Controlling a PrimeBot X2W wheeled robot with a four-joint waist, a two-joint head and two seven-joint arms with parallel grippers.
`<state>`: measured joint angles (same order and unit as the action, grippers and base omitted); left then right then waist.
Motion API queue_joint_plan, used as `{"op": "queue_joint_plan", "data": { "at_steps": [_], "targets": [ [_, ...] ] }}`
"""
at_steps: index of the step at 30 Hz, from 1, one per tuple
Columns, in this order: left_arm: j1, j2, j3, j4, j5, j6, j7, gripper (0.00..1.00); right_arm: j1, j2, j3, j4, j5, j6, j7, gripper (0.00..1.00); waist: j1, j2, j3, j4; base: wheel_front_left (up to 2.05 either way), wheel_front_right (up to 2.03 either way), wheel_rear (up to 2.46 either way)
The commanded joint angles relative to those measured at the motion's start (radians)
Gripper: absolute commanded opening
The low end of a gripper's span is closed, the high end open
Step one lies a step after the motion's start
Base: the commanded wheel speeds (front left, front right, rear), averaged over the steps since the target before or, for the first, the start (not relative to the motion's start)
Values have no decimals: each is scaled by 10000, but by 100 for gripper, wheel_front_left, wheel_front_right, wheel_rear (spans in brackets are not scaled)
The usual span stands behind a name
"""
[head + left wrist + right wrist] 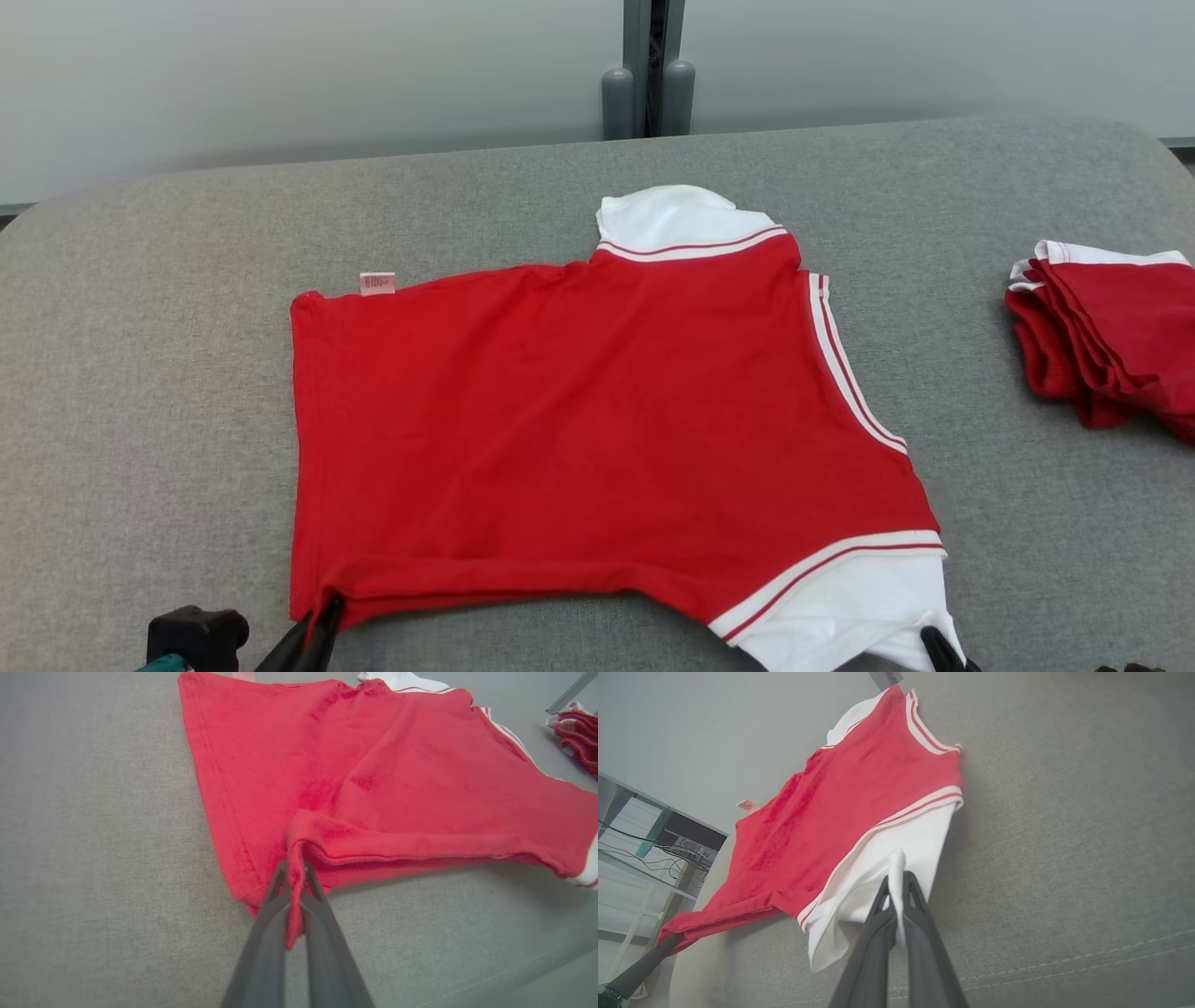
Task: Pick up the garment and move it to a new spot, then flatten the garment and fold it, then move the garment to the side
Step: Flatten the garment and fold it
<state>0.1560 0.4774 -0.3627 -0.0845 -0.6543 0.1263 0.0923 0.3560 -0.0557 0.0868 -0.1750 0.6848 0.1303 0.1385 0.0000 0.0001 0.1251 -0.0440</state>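
In the head view the red shirt [597, 411] lies spread on the middle of the grey bench [140, 373], hem to the left and neck trim to the right, so its long near edge faces the robot. That puts both near corners within reach. The left gripper [322, 621] is at the red hem corner and the right gripper [938, 644] is at the near white sleeve [840, 597]. A small pink label [377, 283] sticks out at the far hem corner, and a pile of folded red garments [1111, 345] sits well apart to the right. In the left wrist view the dark fingers [273, 914] are clamped on a pinch of soft, slightly fuzzy red knit. The near edge rises off the woven bench cloth and rolls into a thick lip, which looks like the start of a fold away from the robot. In the right wrist view the fingers [873, 933] are closed on a thin ridge of smooth white sleeve fabric, just below the striped white-and-red band. The sleeve hangs slack under the grip, and the red body beyond lies mostly flat with faint ripples.
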Motion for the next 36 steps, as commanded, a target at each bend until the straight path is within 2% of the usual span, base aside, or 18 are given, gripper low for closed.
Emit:
{"op": "queue_joint_plan", "data": {
  "at_steps": [1,5,10,20,29,36],
  "targets": [
    [98,71,19,-52,-55,60,30,0,90,-14,-73,-77,-37,10,65,0,0,-1,-30,-31,0,0,0],
    [572,336,55,-512,-260,215,506,0,446,29,-204,-559,-211,10,464,0,0,-1,-114,-88,0,0,0],
    [595,502,99,-985,-362,266,807,0,148,28,-321,-954,-511,10,649,0,0,-1,-120,-72,0,0,0],
    [-415,544,197,-1328,-562,48,1122,0,-1896,-190,-257,-683,-1099,10,568,0,0,-1,334,75,0,0,0],
    [-1430,143,230,-636,-724,-214,880,0,-4171,-1068,-7,1252,-1544,9,-145,0,0,-1,1060,322,0,0,0],
    [-2109,-239,250,297,-833,-342,559,0,-5627,-1427,753,3007,-1369,10,-658,0,0,-1,1534,470,0,0,0]
  ]
}}
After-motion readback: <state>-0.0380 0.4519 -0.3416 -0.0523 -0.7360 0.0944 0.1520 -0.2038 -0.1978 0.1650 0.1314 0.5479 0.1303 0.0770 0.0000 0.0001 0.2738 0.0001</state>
